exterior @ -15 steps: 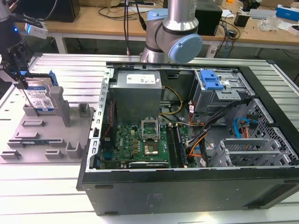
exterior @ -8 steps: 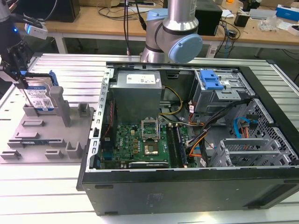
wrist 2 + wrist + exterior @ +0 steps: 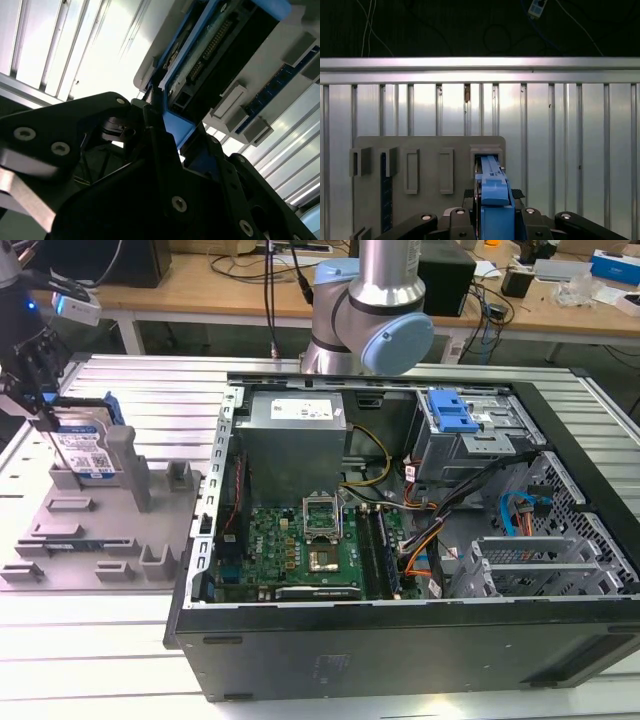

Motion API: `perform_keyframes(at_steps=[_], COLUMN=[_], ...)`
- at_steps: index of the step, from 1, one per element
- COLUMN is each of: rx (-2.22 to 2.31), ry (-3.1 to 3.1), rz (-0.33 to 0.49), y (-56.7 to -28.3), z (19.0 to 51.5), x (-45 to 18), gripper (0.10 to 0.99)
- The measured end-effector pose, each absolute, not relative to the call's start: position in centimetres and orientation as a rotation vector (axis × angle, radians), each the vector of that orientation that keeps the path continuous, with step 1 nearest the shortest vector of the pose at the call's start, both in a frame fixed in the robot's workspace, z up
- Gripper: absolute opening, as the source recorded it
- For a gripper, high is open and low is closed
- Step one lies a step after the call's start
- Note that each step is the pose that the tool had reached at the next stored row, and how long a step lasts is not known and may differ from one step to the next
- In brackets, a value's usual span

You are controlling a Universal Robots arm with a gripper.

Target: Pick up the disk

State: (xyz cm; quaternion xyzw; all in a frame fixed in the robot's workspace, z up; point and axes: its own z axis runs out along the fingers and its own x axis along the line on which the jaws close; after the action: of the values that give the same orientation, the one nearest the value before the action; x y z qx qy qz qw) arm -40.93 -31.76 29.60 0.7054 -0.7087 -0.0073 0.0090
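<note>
At the far corner of the table (image 3: 130, 380) on the exterior view's left, the disk (image 3: 88, 445) stands on edge in a slot of the grey fixture plate (image 3: 100, 530), its white-and-blue label facing the camera and a blue side rail along its upper edge. The end effector (image 3: 40, 410) comes down onto it from above, its dark fingers (image 3: 45, 380) closed against the top of the drive. In the first wrist view the disk (image 3: 492, 190) appears edge-on, a blue rail running down the middle, with the black fingers (image 3: 517, 194) pressed to either side of it just above the fixture plate (image 3: 420, 150). The second wrist view shows the disk (image 3: 220, 45) from below its lower face, its circuit board and connector visible, the blue rail pinched between the fingers (image 3: 155, 135). Whether the drive's lower edge touches the slot or is just clear of it cannot be told. Beside the plate, toward the exterior view's right, an open computer case (image 3: 400, 540) lies on the table, with a blue drive-bay bracket (image 3: 450, 412) in its far corner.
</note>
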Motion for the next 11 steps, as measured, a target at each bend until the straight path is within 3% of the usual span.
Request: perform_keyframes(at_steps=[11], rx=[2.215], ry=[-2.225], rz=[-0.048], y=[-31.8], z=[31.5], x=[-40.9], gripper=[0.369])
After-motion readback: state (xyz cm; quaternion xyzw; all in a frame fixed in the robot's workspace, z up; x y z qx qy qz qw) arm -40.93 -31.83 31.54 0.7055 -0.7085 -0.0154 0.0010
